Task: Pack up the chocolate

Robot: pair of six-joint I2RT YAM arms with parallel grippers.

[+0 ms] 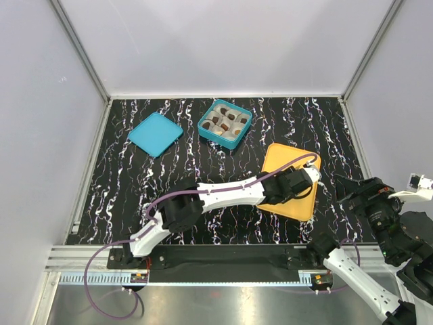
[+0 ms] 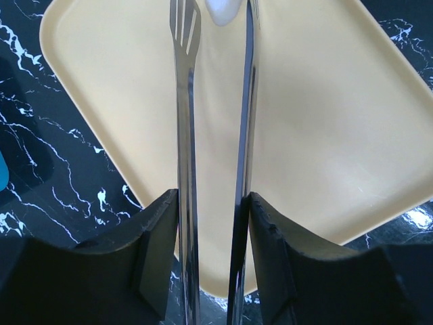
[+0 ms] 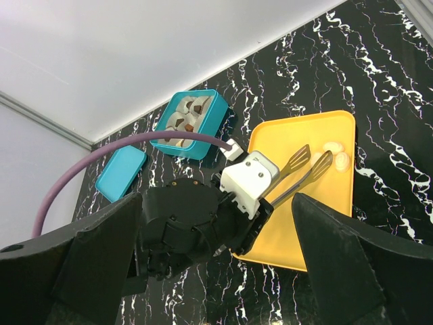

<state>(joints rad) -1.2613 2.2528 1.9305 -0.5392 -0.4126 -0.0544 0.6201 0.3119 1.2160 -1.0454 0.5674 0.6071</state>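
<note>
Yellow tray (image 2: pixel 325 122); cream chocolate (image 3: pixel 342 161); teal box (image 1: pixel 214 138), teal lid (image 1: pixel 155 133); black table (image 1: pixel 115 176), white veins; silver tongs (image 2: pixel 184 169).

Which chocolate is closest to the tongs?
The pale cream piece on the yellow tray, between the tips of the tongs. The brown ones sit far off in the teal box.

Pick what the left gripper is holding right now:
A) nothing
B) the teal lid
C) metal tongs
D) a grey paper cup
C: the left gripper is closed on the handles of the metal tongs, whose tips reach out over the yellow tray.
</note>
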